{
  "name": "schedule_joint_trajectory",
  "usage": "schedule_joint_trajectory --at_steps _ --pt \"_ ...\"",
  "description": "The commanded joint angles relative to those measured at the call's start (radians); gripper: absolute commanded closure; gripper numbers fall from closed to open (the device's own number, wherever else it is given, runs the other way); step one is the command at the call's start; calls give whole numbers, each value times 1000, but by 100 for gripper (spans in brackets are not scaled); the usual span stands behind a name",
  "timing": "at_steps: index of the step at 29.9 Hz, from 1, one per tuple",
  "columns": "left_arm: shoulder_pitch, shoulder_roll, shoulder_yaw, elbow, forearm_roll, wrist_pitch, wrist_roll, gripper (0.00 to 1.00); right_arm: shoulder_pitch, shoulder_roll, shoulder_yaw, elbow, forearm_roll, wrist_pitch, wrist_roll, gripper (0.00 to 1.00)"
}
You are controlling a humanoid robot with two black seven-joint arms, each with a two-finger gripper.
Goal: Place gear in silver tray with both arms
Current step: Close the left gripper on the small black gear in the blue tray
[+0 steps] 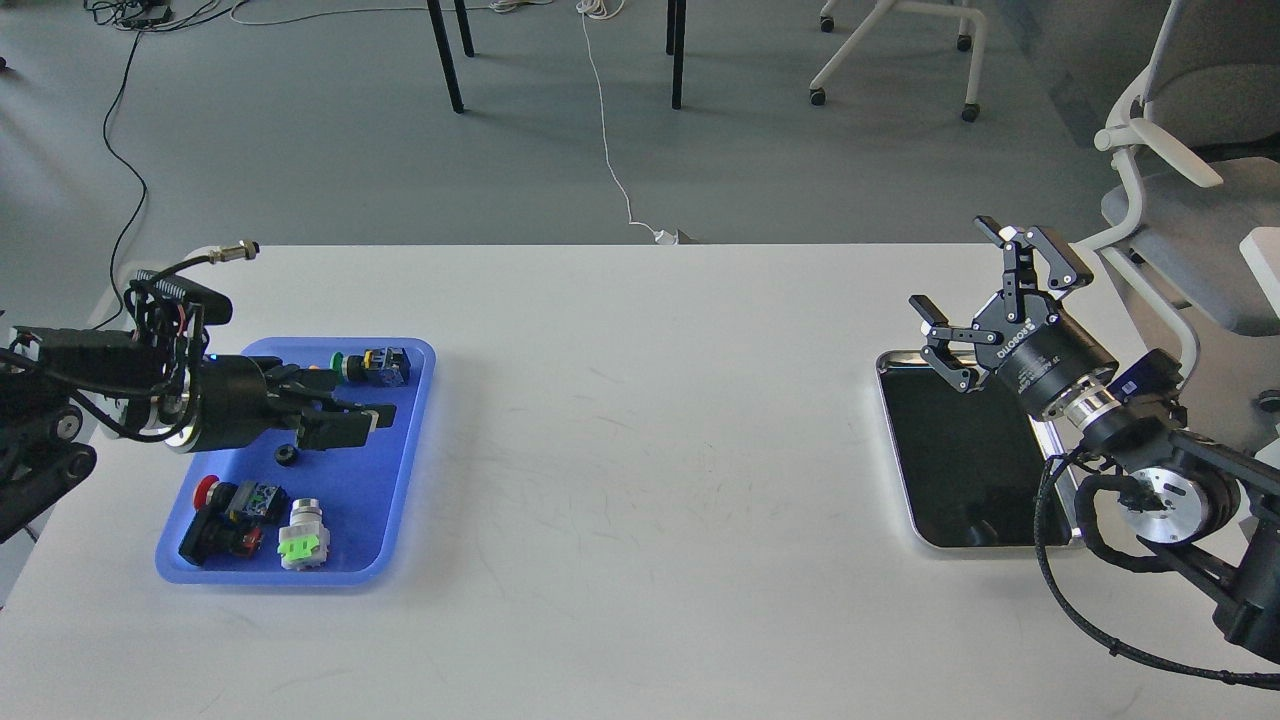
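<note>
A small black gear (288, 455) lies on the floor of the blue tray (400, 470) at the table's left. My left gripper (350, 412) slants down above that tray, pointing right, a little above and right of the gear; its fingers stand apart and hold nothing. It may hide a second gear. The silver tray (960, 470) sits at the table's right, its dark floor bare. My right gripper (955, 265) is open and empty, raised over the tray's far left corner.
The blue tray also holds a green-and-yellow switch (375, 365), a red push button (225, 505) and a white-and-green part (300, 540). A grey office chair (1190, 200) stands close beyond the table's right edge. My right arm's cable (1045, 560) loops beside the silver tray.
</note>
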Motion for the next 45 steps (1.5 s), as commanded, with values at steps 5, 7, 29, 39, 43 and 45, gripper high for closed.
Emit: schedule_joint_trajectory --at_steps 5,7,29,39,43,45 --pt "-25 -19 116 140 125 75 0 6 1 -1 0 0 0 0 0 1" --pt "-31 -48 117 177 125 78 0 10 1 0 0 0 0 0 0 1" --pt "-54 -122 136 274 128 96 0 32 1 0 2 0 0 0 0 1" --pt "-90 -146 177 328 128 104 0 62 2 -1 3 0 0 0 0 1" --pt "-90 -146 179 328 128 104 0 81 2 -3 2 0 0 0 0 1" --pt "-88 -146 179 328 130 104 0 84 2 -5 3 0 0 0 0 1"
